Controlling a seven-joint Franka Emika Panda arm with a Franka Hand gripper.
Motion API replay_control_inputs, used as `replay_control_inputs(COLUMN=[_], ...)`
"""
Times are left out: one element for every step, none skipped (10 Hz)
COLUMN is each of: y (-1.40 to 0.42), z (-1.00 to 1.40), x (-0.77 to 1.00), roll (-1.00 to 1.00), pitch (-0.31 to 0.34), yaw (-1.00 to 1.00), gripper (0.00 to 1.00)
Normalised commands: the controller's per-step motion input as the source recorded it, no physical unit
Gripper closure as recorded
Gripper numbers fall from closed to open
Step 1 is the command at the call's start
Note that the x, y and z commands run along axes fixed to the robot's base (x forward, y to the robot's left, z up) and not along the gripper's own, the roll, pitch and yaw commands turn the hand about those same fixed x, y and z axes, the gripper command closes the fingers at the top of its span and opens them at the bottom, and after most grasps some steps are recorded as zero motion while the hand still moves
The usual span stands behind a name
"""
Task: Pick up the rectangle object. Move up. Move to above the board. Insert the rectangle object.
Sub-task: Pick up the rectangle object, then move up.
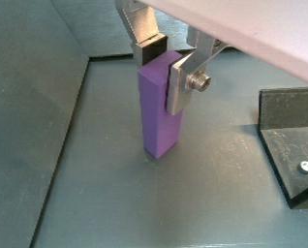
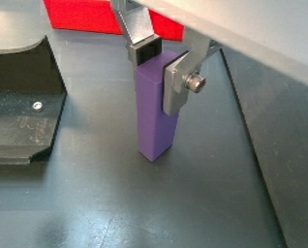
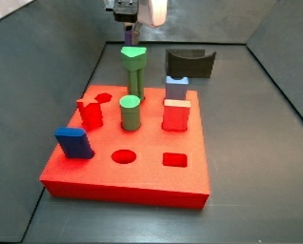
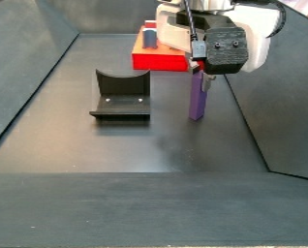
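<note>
Purple rectangle object (image 1: pixel 161 107) stands upright on the counter (image 1: pixel 222 184), its top pinched within the gripper (image 1: pixel 169 60) directly above.

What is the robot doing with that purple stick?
The gripper is closed around the top of the rectangle object, a purple bar standing upright on the grey floor beside the fixture. The bar's bottom seems to touch the floor. The board, with its holes and pegs, sits further off.
</note>
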Motion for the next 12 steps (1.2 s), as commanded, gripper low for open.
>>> replay_control_inputs(y=[0.0, 0.0, 0.0, 0.0, 0.0, 0.0, 0.0, 0.0, 0.0, 0.0, -0.01, 0.0], z=[0.0, 0.0, 0.0, 0.0, 0.0, 0.0, 0.0, 0.0, 0.0, 0.83, 0.78, 0.67], x=[0.0, 0.0, 0.0, 0.0, 0.0, 0.0, 0.0, 0.0, 0.0, 0.0, -0.02, -0.03], roll=[0.0, 0.0, 0.0, 0.0, 0.0, 0.0, 0.0, 0.0, 0.0, 0.0, 0.0, 0.01], pitch=[0.0, 0.0, 0.0, 0.0, 0.0, 0.0, 0.0, 0.0, 0.0, 0.0, 0.027, 0.047], yaw=[0.0, 0.0, 0.0, 0.0, 0.0, 0.0, 0.0, 0.0, 0.0, 0.0, -0.02, -0.02], gripper=[1.0, 1.0, 1.0, 1.0, 1.0, 1.0, 1.0, 1.0, 1.0, 1.0, 1.0, 1.0])
